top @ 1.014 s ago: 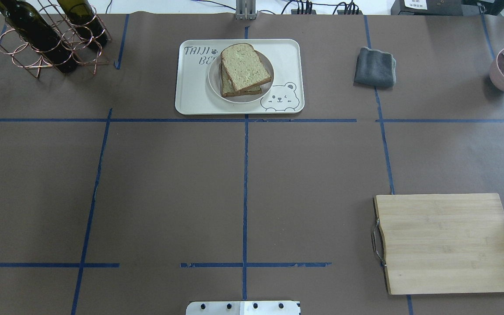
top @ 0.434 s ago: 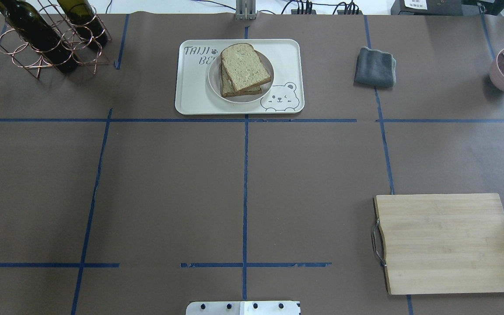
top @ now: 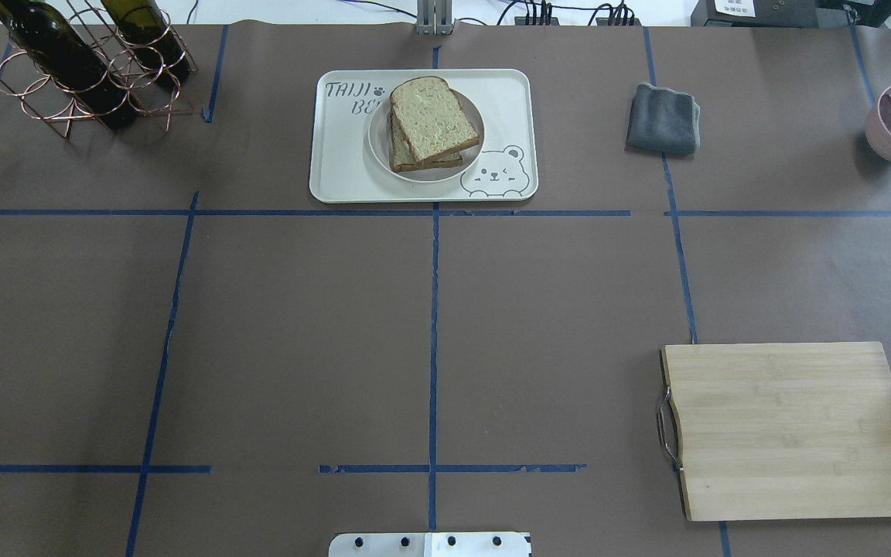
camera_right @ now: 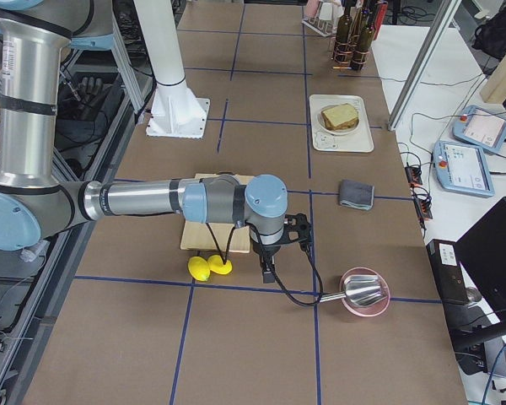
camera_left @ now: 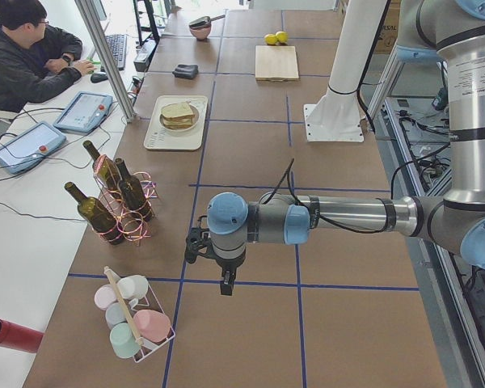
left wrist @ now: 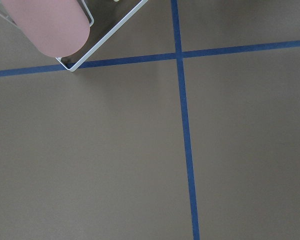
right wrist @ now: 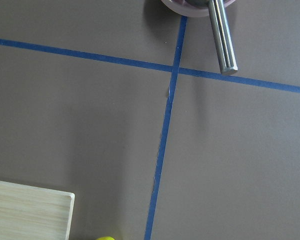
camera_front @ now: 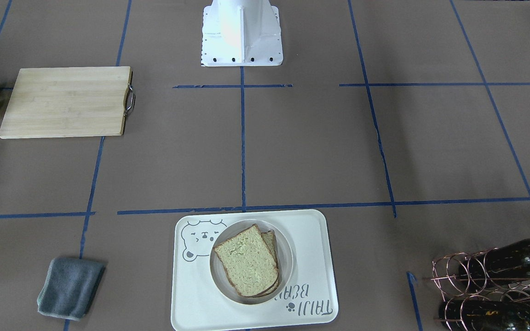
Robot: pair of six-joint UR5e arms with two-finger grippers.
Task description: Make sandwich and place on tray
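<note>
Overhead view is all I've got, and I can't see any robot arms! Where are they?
Observer: The left tool hangs over the table's left end, pointing down, near a rack of cups.
Operator: And the other one?
Observer: The right tool hangs at the opposite end, between the lemons and a pink bowl.
Operator: Lemons? I only see a bit of yellow at the edge.
Observer: There are two, side by side, next to the board.
</note>
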